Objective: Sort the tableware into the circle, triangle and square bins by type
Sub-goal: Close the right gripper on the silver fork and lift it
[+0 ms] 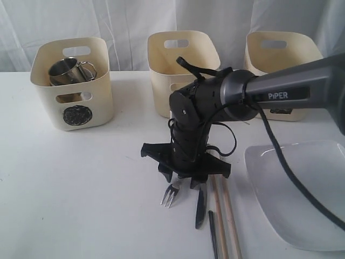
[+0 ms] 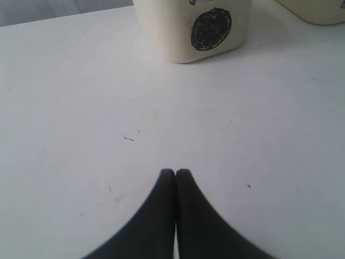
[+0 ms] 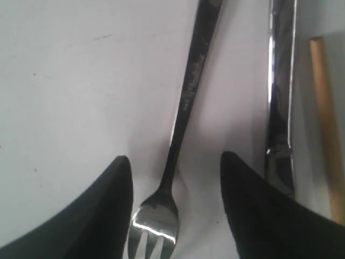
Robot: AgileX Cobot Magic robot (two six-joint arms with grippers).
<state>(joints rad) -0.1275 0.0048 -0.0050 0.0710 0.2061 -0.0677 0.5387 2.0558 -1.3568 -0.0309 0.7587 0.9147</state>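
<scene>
Cutlery on the table (image 1: 81, 178), listed outward from the fork (image 1: 171, 193).

- Fork: we record it lying flat, tines toward the near edge.
- Knife (image 1: 200, 208): just right of the fork, roughly parallel.
- Wooden chopsticks (image 1: 226, 221): right of the fork, beyond the knife.
- White plate (image 1: 302, 189): farther right of the fork.
- Right fingers (image 3: 102, 216): spread wide, one on either side of the fork's neck, not closed on it.
- Left fingers (image 2: 161, 216): pressed together over bare table, holding nothing. We cannot place them relative to the fork.
- Circle bin (image 1: 73, 81): behind the fork, to the left, with a steel mug (image 1: 67, 71) inside.
- Second bin (image 1: 180, 65): directly behind the fork.
- Third bin (image 1: 275, 54): behind it, to the right. We cannot read the marks on these two.
</scene>
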